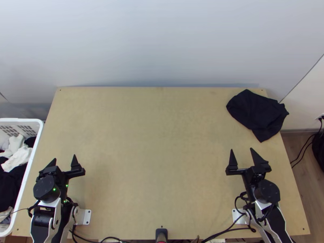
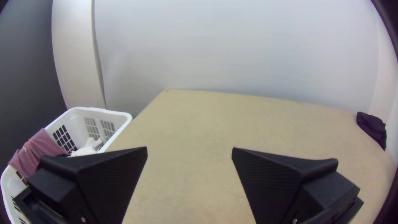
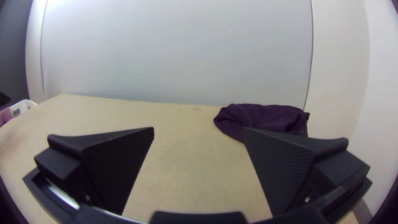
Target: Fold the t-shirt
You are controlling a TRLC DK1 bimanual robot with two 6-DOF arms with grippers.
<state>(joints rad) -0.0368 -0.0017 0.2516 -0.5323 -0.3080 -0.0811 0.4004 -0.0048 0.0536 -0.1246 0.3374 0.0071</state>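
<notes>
Table [image 1: 158, 141]: light wood, flat, matte, faint mottling, straight edges, small dark holes near the far corners. Pale smooth wall panel [image 1: 162, 40] stands behind the far edge, with a thin dark seam running down toward the far right corner. Wood-look floor [image 1: 301, 178] off the right edge, thin black cables [image 1: 310, 148] loose above it. More cable loops along the near edge.

T-shirt [image 1: 257, 111]: dark, plain, soft cloth, bunched with overlapping layers, at the far right corner. Rounded outline on one side, a blunt point toward the near edge, part of it reaching past the right edge in the top view.

White plastic basket [image 1: 20, 120] beside the left edge: slotted walls, rounded rim, crumpled white cloth [image 1: 20, 158] and dark cloth inside, pink cloth [image 2: 37, 151] draped over the rim.

Left gripper [image 1: 65, 157], near left corner: fingers wide apart, nothing between. Right gripper [image 1: 241, 149], toward the right edge: same, wide apart, holding nothing. Finger faces are black, finely ribbed, tapered.
</notes>
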